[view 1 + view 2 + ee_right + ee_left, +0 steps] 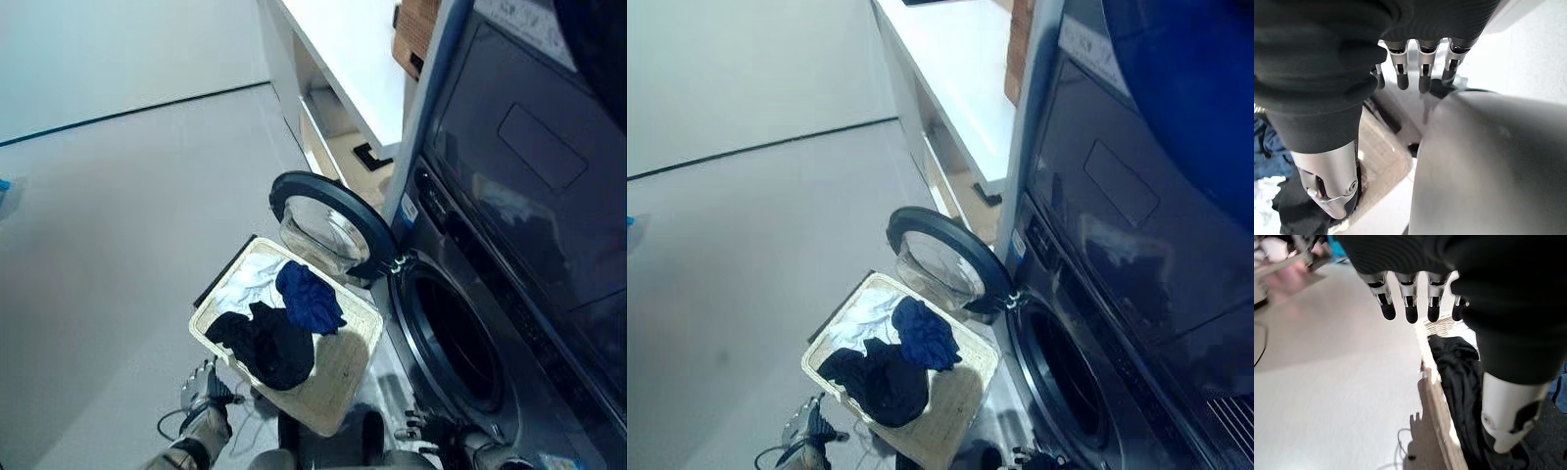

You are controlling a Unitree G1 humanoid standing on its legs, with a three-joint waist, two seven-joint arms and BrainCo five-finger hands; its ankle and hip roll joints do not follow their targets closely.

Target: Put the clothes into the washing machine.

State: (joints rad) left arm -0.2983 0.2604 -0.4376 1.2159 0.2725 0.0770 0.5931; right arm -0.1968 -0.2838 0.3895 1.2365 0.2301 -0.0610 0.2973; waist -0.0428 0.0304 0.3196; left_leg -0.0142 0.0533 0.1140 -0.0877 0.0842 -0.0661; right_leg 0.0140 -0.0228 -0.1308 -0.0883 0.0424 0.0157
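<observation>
The clothes all lie in a shallow cream woven rectangular laundry basket (338, 377) on the pale grey floor (118, 255): a crumpled black garment (266, 343) at the near end, a bunched dark blue garment (310, 299) beside it toward the machine, and a white cloth (245, 286) at the far corner. Nothing has been lifted out yet.

Just beside the basket stands the dark grey front-loading washing machine (509, 245). Its round glass-and-black door (333, 227) is swung open over the basket's far end, and the drum opening (451, 338) looks dark, with no cloth visible inside. So the door is ready, but by this judgement the loading itself has not begun; every garment is left to move.

The left hand (1408, 298) hovers above the floor near the basket's outer edge, its fingers (1411, 311) straight and relaxed, holding nothing. The right hand (1420, 58) hangs low near the machine's front, fingers likewise straight and empty.

Past the machine, a white counter (343, 49) runs along the wall.
</observation>
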